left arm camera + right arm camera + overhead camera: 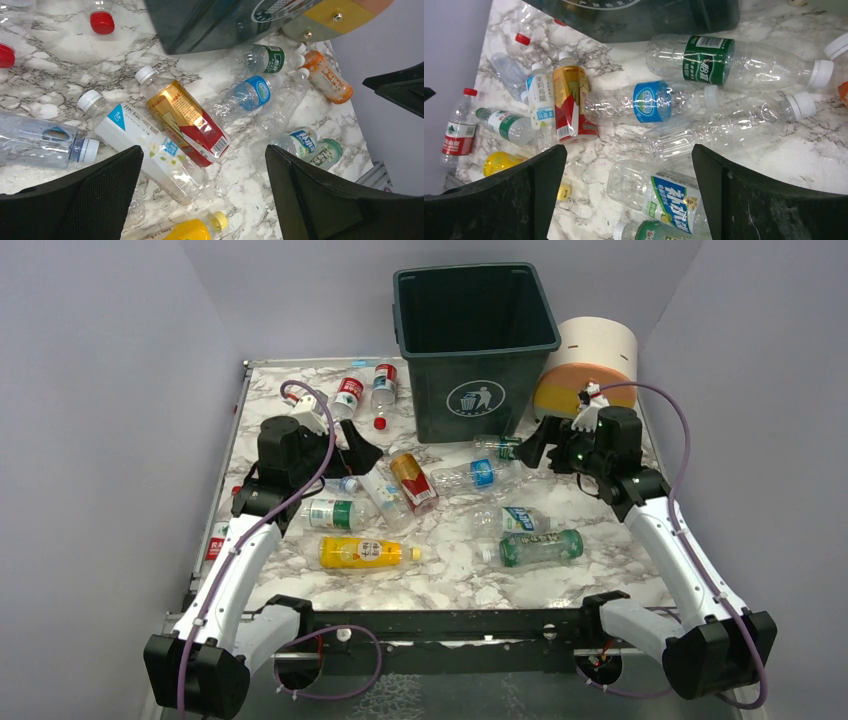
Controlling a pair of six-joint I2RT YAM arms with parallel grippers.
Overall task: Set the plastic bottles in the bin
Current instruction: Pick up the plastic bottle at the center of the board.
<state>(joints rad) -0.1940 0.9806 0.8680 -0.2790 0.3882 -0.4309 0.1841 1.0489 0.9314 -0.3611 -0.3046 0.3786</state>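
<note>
The left gripper (203, 152) is spread wide and holds nothing. It hangs over the red-and-gold bottle (187, 122) and the white-labelled bottle (145, 140), which lie side by side and touching. The right gripper (629, 150) is equally wide and empty. It sits above a blue-labelled clear bottle (649, 102) and a bare clear bottle (724, 125), with a green-labelled one (724, 60) just beyond, near the foot of the bin (440, 390). Further out, the remaining bottles lie scattered on their sides across the marble desk (450, 580). A yellow one (358, 553) and a green one (540, 547) are near the arm bases, and a few red-labelled ones (349, 395) lie by the far left corner. The bin stands upright at the far middle of the desk, with a cream-and-orange cylinder (590, 365) just beside it on the right. No bottle shows inside the bin from above. I judge the task to be at its opening step, choosing and reaching for a first bottle, with all the sorting left to do. Next, each gripper would need to come down astride a single bottle, across its body rather than along it. It would have to avoid catching the neighbour pressed against that bottle. It would then close, lift high enough to clear the tall rim, and release over the opening. The crumpled clear bottles look light and slippery, so they may squirm out of a loose pinch.
</note>
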